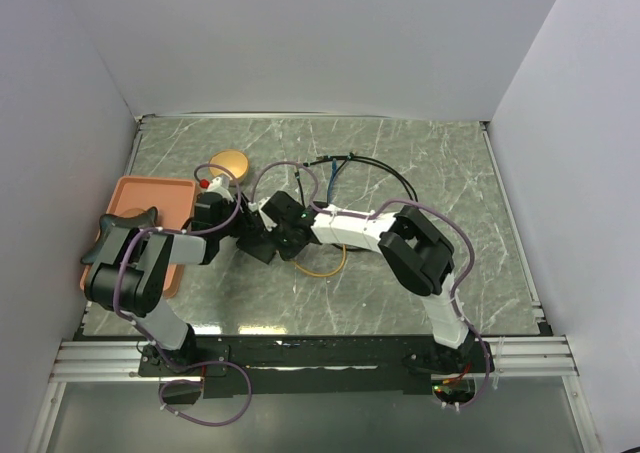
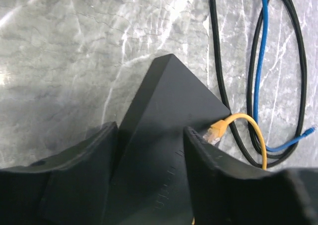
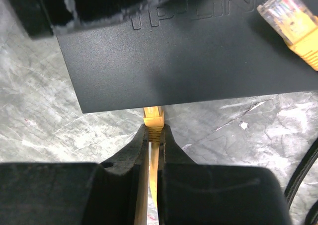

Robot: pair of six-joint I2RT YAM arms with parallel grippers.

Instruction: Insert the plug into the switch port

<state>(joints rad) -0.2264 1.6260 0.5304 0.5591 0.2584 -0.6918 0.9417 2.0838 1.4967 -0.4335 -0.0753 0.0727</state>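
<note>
The switch (image 3: 174, 56) is a flat matte-black box lying at the middle of the table (image 1: 258, 245). My right gripper (image 3: 154, 128) is shut on the yellow plug (image 3: 153, 114), whose tip meets the switch's near edge; the socket itself is hidden. My left gripper (image 2: 151, 135) stands open, its fingers (image 2: 198, 155) either side of the switch (image 2: 164, 115), one corner pointing away. The cable's other yellow plug (image 2: 216, 130) rests loose by the switch's edge (image 3: 290, 19). From above, both grippers, left (image 1: 245, 228) and right (image 1: 290, 233), meet over the switch.
The yellow cable (image 1: 325, 268) loops toward the near side. Black cables (image 2: 218, 61) and a blue cable (image 2: 258, 61) lie behind the switch (image 1: 350, 163). An orange tray (image 1: 150, 198) sits at the left, a round tan dish (image 1: 231, 162) behind it. White walls enclose the table.
</note>
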